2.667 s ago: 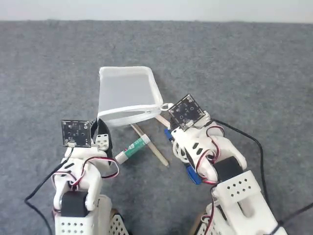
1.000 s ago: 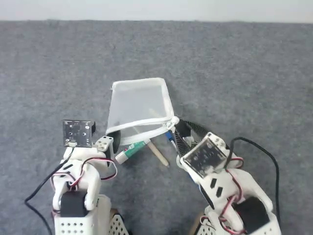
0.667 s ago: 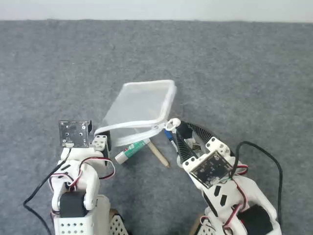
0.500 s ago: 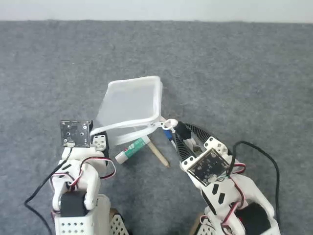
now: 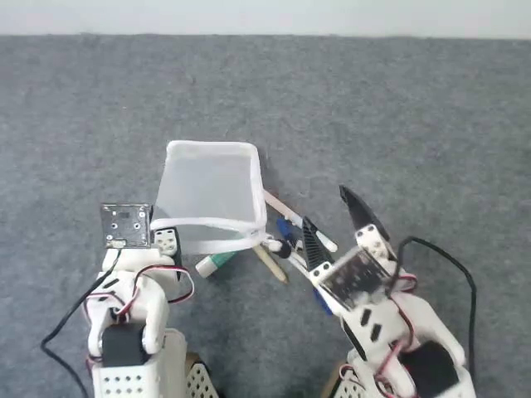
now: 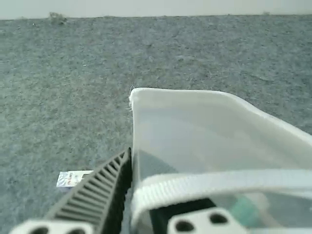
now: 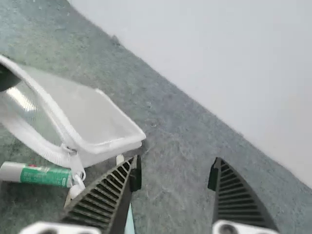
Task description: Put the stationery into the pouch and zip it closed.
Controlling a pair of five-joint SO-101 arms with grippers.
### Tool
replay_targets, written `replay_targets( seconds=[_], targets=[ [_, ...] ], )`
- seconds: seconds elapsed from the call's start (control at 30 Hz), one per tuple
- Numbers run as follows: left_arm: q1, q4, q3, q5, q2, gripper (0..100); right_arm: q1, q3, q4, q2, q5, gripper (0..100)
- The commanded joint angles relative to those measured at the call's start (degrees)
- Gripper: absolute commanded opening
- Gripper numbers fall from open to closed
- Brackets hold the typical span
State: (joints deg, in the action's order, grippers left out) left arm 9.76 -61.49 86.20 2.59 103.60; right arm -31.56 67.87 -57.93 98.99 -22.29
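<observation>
High view first: we are seeing the pouch [image 5: 207,186] lying on the grey carpet [image 5: 415,108], its zipper edge toward the arms. The left gripper [image 5: 171,240] is clamping one end of that edge; in the left wrist view its ribbed finger [image 6: 103,195] is pressing against the zipper band [image 6: 219,183]. The right gripper [image 5: 323,206] is standing spread wide just beside the pouch, holding nothing. A glue stick [image 5: 212,264], a pencil [image 5: 270,261] and a blue pen [image 5: 284,226] are lying partly hidden beneath the pouch and the right arm. We are unable to tell whether the zipper is closed.
</observation>
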Motion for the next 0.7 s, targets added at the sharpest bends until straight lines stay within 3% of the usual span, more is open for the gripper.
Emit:
replay_targets(
  seconds=[0.0, 0.23, 0.67],
  targets=[
    [4.3, -0.4, -5.1, 0.8, 0.9, 1, 0.2, -2.1, 2.9, -8.3, -0.4, 21.0],
    [8.4, -0.1, -5.7, 1.7, 0.9, 1, 4.0, -7.4, 6.8, -28.5, 1.4, 21.0],
    [13.1, -0.8, -6.7, 2.9, 0.9, 1, 4.3, -20.0, 12.9, -61.4, 2.5, 21.0]
  ],
)
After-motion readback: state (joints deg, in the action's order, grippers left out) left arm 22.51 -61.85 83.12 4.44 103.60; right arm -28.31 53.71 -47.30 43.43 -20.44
